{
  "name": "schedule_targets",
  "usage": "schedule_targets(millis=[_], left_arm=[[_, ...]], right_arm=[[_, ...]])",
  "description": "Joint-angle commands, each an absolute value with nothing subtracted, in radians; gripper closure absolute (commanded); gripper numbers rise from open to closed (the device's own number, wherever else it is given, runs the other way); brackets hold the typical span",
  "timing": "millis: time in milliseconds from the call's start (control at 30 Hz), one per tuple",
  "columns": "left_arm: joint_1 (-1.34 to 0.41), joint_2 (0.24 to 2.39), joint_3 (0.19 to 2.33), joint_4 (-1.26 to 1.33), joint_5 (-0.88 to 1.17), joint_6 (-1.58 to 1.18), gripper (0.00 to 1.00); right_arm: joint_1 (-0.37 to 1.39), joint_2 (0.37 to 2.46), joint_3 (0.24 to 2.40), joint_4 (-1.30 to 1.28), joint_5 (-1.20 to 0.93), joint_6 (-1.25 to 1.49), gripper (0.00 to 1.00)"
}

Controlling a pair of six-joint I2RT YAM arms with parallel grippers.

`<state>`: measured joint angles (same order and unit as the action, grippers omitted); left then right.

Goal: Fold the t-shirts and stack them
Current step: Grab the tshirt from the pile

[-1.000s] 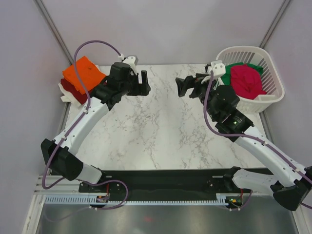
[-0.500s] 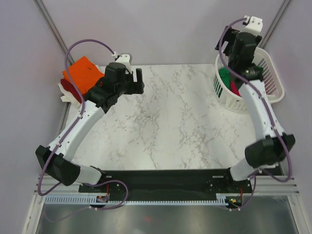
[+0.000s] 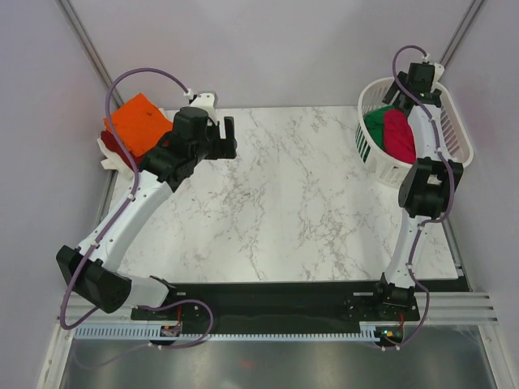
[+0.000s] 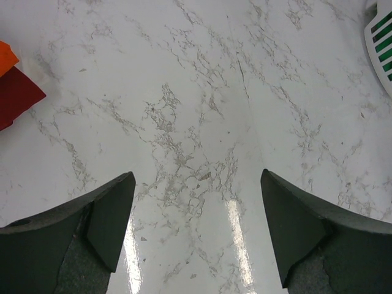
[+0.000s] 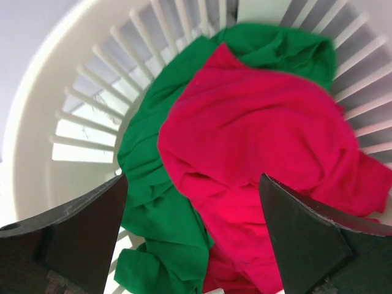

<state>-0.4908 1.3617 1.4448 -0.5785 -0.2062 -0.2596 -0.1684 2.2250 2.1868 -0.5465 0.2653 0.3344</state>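
The top view shows the whole desk point(image 3: 276, 203). At its far left corner is a stack with the orange t-shirt point(image 3: 139, 120) on top, the dark red t-shirt point(image 3: 122, 147) under it and a white t-shirt point(image 3: 109, 160) at the bottom. The left wrist view catches only corners of the orange and dark red ones at its edge.

The right wrist view looks down into the white basket point(image 5: 37, 122). There the crimson-red t-shirt point(image 5: 263, 165) lies crumpled on the green t-shirt point(image 5: 150, 184), which is small and partly hidden from the top.

The left fingers point(image 4: 110, 211) are spread wide over the bare desk and grasp nothing. The right fingers point(image 5: 86, 236) are also spread wide above the basket, released, with the crimson-red t-shirt below them.
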Motion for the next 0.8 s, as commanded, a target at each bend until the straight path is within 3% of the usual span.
schedule_targets(millis=[0,233,367,467,500,567,667,767], left_arm=[[-0.495,1.341,1.443,-0.566,-0.227,-0.218,0.09],[-0.495,1.348,1.442,-0.566,-0.227,-0.218,0.09],[-0.495,1.354,1.442,-0.566,-0.227,-0.218,0.09],[-0.495,1.361,1.440,-0.566,-0.227,-0.218,0.09],[-0.495,1.362,1.442,-0.566,-0.227,-0.218,0.09],[-0.495,1.365,1.440,-0.566,-0.227,-0.218,0.09],[-0.495,1.368,1.439,-0.566,-0.227,-0.218,0.09],[-0.495,1.367,1.440,-0.566,-0.227,-0.218,0.09]], right_arm=[[-0.155,2.276,2.247,-0.589,0.221,0.342,0.04],[-0.155,2.364,2.267,-0.560,0.173,0.357,0.16],[-0.155,2.396,2.279,-0.551,0.172,0.350,0.43],[-0.155,2.408,2.283,-0.546,0.175,0.339,0.68],[-0.155,2.408,2.281,-0.546,0.176,0.336,0.81],[-0.155,2.402,2.280,-0.545,0.178,0.334,0.84],[-0.155,2.385,2.283,-0.542,0.176,0.324,1.00],[-0.155,2.346,2.293,-0.535,0.169,0.311,1.00]])
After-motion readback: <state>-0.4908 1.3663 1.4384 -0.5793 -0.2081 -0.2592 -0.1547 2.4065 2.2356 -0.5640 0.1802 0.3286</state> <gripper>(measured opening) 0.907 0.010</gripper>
